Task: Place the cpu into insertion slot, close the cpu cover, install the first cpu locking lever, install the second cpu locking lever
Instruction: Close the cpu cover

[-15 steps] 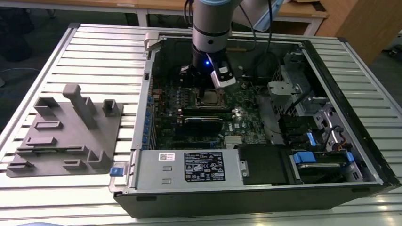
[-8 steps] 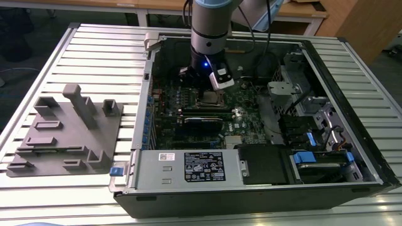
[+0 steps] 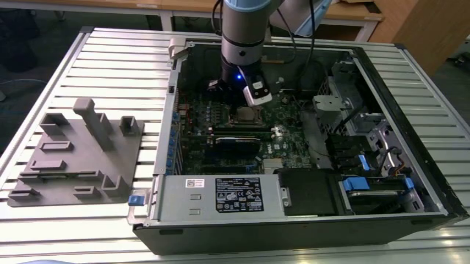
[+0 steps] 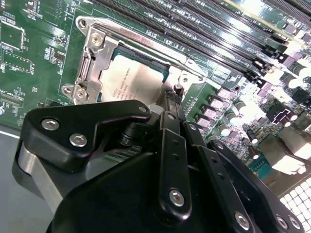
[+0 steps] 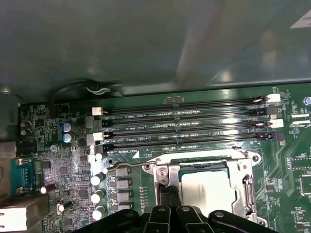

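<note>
A grey robot arm (image 3: 242, 33) reaches down into an open black computer case (image 3: 294, 237) that lies on a slatted metal desk (image 3: 110, 60). A grey moulded fixture tray (image 3: 74, 159) rests on the desk at the exterior view's left.

The small flat square cpu with its silvery-tan top (image 4: 129, 82) sits in the square insertion slot (image 5: 203, 167) on the green circuit board (image 3: 288, 125). The thin silver metal cpu cover (image 4: 91, 57) lies down around it, and the chip shows through its window. A thin wire locking lever (image 5: 130, 166) runs along the socket edge beside the long black memory slots (image 5: 184, 131).

The black pincer (image 4: 171, 98) has its tips drawn together, with nothing seen between them. It is just beside the socket's edge, near the cpu.
</note>
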Robot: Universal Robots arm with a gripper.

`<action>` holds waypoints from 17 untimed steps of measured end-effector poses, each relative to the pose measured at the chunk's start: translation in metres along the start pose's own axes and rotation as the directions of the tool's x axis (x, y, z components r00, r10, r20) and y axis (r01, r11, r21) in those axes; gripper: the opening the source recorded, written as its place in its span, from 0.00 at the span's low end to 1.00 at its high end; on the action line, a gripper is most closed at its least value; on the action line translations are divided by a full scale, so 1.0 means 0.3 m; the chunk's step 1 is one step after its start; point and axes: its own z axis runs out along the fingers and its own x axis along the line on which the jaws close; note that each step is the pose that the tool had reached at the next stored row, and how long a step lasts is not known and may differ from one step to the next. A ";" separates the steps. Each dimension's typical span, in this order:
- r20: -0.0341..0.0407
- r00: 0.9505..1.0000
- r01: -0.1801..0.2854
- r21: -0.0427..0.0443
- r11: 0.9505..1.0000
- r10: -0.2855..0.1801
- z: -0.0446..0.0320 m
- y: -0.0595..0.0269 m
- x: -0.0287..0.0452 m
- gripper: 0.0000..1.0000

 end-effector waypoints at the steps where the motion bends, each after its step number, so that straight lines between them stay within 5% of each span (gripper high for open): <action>1: 0.000 1.000 0.001 0.000 1.000 -0.001 0.000 0.000 0.000 0.11; 17: 0.000 1.000 0.001 0.000 1.000 -0.001 0.009 -0.001 0.000 0.11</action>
